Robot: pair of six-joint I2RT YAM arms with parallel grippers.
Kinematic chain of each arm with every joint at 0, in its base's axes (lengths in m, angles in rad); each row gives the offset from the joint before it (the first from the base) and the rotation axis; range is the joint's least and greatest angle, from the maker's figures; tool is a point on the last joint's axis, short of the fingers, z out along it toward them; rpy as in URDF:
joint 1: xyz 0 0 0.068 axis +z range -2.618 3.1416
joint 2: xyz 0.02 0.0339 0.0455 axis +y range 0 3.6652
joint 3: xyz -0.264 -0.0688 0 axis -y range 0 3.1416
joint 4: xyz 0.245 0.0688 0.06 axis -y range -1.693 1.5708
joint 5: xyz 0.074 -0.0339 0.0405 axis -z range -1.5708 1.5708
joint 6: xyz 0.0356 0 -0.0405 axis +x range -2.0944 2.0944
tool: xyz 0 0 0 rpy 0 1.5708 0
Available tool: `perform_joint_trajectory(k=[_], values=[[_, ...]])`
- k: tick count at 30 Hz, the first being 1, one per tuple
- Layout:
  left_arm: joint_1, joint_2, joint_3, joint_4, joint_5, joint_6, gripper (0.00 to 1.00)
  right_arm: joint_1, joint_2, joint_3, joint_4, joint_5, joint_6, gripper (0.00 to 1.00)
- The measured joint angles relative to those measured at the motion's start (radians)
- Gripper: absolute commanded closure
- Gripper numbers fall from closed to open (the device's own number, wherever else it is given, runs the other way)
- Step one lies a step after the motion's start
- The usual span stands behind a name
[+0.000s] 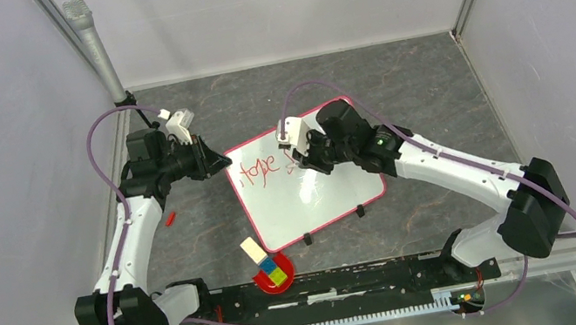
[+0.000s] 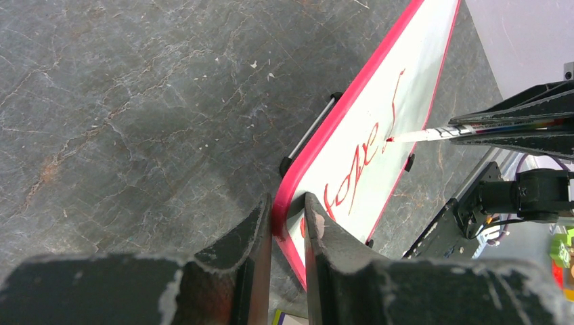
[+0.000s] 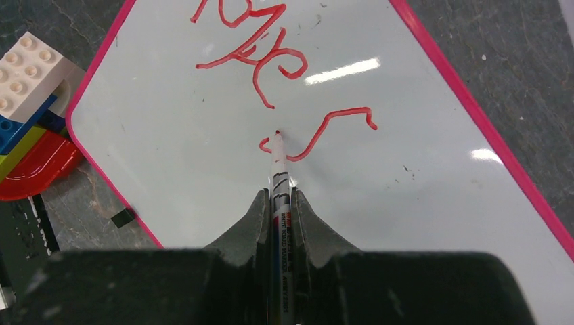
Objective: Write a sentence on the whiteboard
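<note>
1. The left hand [image 2: 288, 210] is closed on the red-pink rim of the whiteboard [image 1: 317, 197] at its far-left corner. The left wrist view shows the rim clamped between the two fingers, pinning the board. A small red piece [image 1: 170, 219], possibly a pen cap, lies on the desk [image 1: 431, 85] beside the left arm.
2. The whiteboard is tilted up off the desk between the two arms, turned a little. Its long axis runs left to right, with the right end slightly farther away. Two black clips [image 1: 307, 239] sit on its near edge.
3. Just off the board's near-left corner, a stack of toy bricks [image 1: 264, 259] rests in a red dish [image 1: 284, 265], apart from both hands.
4. A red word [image 1: 258, 173] is written on the board's left part. To its right is a curved stroke [image 3: 332, 128], not yet a full letter.
5. The right hand [image 3: 279, 203] is clamped on a marker [image 3: 279, 176] that points straight out between its fingers. The tip touches the board at the hooked end of that stroke.
6. Bare board lies to the right of the tip along the long axis, on the right arm's own side. I judge that the writing must travel that way while the left hand holds the board.
</note>
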Motion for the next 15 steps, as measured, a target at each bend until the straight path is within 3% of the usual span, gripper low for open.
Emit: perform_joint_trajectory(k=[15], values=[[0.000, 0.000, 0.000, 0.000, 0.000, 0.000, 0.97, -0.007, 0.010, 0.027, 0.016, 0.060, -0.013, 1.00]])
